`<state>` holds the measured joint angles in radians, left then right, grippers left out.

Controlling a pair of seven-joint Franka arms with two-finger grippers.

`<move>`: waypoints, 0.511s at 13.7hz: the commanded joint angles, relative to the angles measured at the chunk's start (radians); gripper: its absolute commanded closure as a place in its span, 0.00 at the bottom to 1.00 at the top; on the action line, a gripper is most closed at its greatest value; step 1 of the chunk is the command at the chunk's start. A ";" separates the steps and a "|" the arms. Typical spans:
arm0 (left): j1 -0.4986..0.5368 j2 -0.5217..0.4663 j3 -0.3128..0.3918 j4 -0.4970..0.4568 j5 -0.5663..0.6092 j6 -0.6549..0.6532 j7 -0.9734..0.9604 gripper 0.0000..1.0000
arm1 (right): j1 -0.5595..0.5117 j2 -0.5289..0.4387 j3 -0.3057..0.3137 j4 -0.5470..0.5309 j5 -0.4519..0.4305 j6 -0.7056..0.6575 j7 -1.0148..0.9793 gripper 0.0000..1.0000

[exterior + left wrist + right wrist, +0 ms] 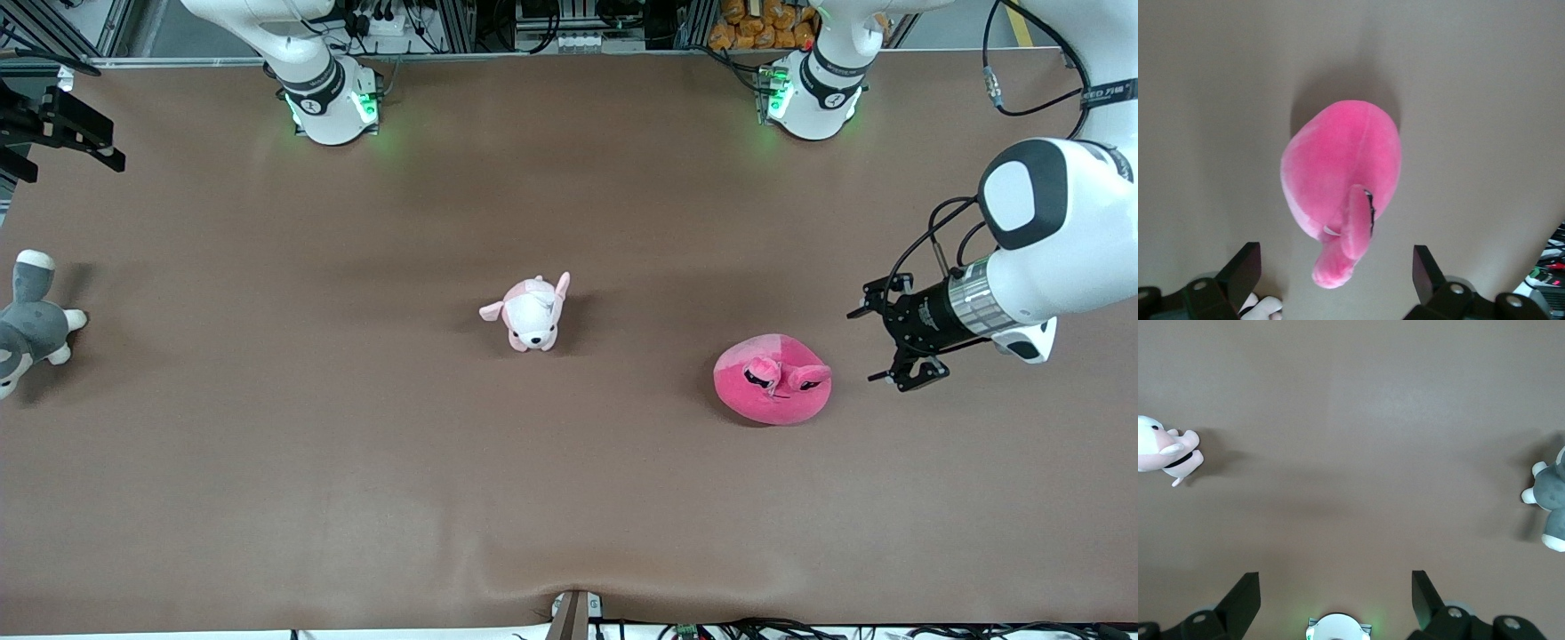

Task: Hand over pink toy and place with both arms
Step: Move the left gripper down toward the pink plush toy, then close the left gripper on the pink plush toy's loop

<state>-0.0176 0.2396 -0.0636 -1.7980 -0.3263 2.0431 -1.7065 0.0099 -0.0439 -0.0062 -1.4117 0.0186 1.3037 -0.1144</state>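
The hot-pink round plush toy (772,380) lies on the brown table toward the left arm's end, its dark eyes and snout facing up. In the left wrist view it (1341,177) lies just ahead of the fingers, its snout pointing toward them. My left gripper (868,345) hangs well above the table beside the toy, on the side of the left arm's end, open and empty, clear of the toy. My right gripper (1336,587) is at the left edge of the front view. Its wrist view shows it open and empty, high over the table near the right arm's base (1336,628).
A pale pink-and-white puppy plush (532,316) stands mid-table and shows in the right wrist view (1165,450). A grey-and-white plush (31,324) lies at the right arm's end of the table. My black right gripper juts in over that end.
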 commanded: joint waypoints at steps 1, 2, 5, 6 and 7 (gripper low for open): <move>-0.027 0.050 -0.002 0.017 -0.037 0.077 -0.044 0.00 | -0.013 0.007 0.008 0.017 0.020 -0.003 -0.001 0.00; -0.048 0.069 -0.002 0.017 -0.042 0.115 -0.070 0.00 | -0.011 0.007 0.008 0.017 0.020 -0.003 -0.001 0.00; -0.078 0.102 -0.002 0.016 -0.039 0.163 -0.102 0.00 | -0.013 0.007 0.008 0.017 0.020 -0.003 -0.001 0.00; -0.076 0.107 -0.001 0.009 -0.036 0.163 -0.102 0.00 | -0.014 0.007 0.008 0.017 0.020 -0.003 -0.001 0.00; -0.074 0.112 -0.001 0.006 -0.033 0.163 -0.098 0.00 | -0.016 0.007 0.008 0.017 0.020 -0.003 -0.001 0.00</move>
<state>-0.0972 0.3431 -0.0676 -1.7979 -0.3503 2.2015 -1.8002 0.0099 -0.0439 -0.0059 -1.4116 0.0199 1.3037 -0.1144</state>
